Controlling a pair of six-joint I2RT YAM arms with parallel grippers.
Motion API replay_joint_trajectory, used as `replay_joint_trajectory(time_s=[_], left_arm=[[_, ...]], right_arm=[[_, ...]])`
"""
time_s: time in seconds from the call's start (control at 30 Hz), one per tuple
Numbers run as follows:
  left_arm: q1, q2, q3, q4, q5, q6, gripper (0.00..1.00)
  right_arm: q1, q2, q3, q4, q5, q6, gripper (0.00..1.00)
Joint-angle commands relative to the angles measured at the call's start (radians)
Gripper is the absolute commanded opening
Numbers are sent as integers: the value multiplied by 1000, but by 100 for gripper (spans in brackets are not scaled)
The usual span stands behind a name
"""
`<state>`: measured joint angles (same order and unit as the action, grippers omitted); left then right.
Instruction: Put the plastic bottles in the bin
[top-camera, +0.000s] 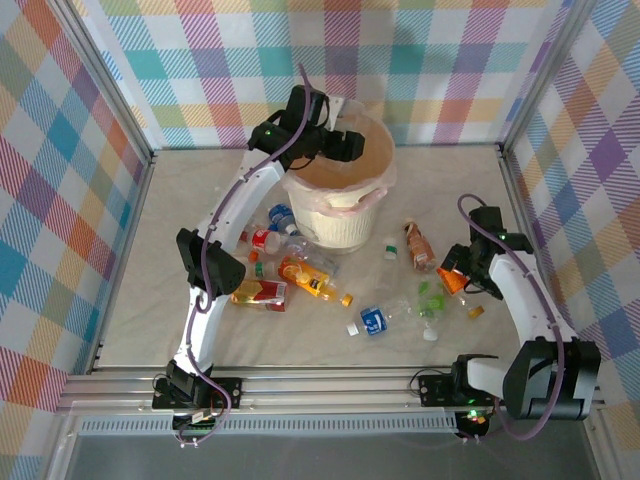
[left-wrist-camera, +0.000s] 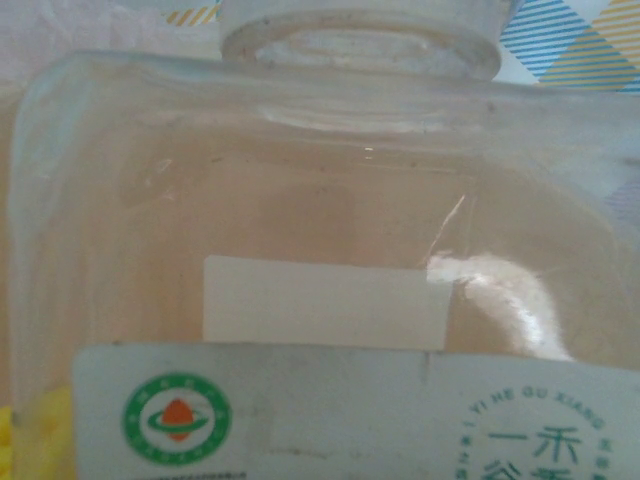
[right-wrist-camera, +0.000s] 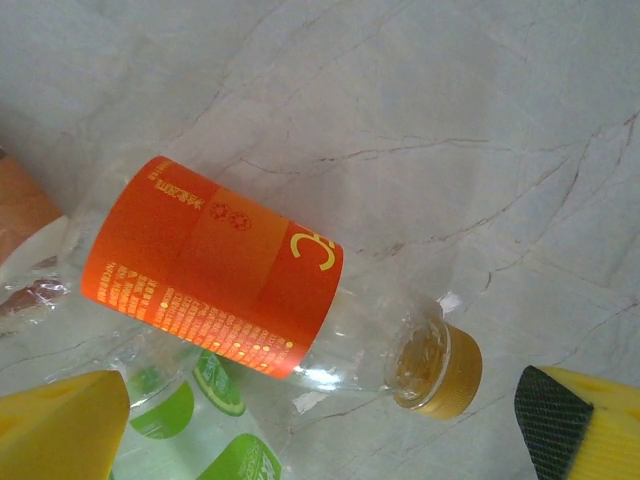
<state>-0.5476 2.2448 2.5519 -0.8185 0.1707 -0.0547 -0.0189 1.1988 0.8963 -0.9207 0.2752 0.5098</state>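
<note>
My left gripper (top-camera: 345, 145) hangs over the cream-white bin (top-camera: 340, 222) with its pinkish liner. In the left wrist view a clear bottle (left-wrist-camera: 320, 230) with a white label and a green logo presses right up to the camera, so the gripper seems shut on it. My right gripper (right-wrist-camera: 320, 440) is open just above the table, one yellow finger on each side of a clear bottle with an orange label (right-wrist-camera: 215, 270) and a gold cap (right-wrist-camera: 440, 370). That gripper (top-camera: 456, 276) is right of the bin in the top view. More bottles lie scattered in front of the bin.
On the table lie a red-label bottle (top-camera: 258, 292), an amber one (top-camera: 315, 281), a blue-label one (top-camera: 373, 320), a brown one (top-camera: 420, 246) and crushed green-label ones (right-wrist-camera: 222, 385). Caps sit on several of them. Checked walls close in the table.
</note>
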Motion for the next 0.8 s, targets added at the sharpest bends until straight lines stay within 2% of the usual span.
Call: replay_joint_trajectory(time_s=[0.0, 0.23, 0.43, 0.77], left_arm=[[-8, -43, -4, -1, -20, 22, 69], [-7, -73, -4, -4, -50, 24, 80], [-8, -79, -4, -5, -51, 23, 99], [-8, -91, -1, -2, -57, 18, 100]], right_arm=[[-12, 2, -16, 16, -17, 7, 100], [-34, 6, -43, 34, -32, 10, 100], [-41, 5, -66, 58, -47, 11, 100], [-58, 16, -81, 79, -60, 3, 100]])
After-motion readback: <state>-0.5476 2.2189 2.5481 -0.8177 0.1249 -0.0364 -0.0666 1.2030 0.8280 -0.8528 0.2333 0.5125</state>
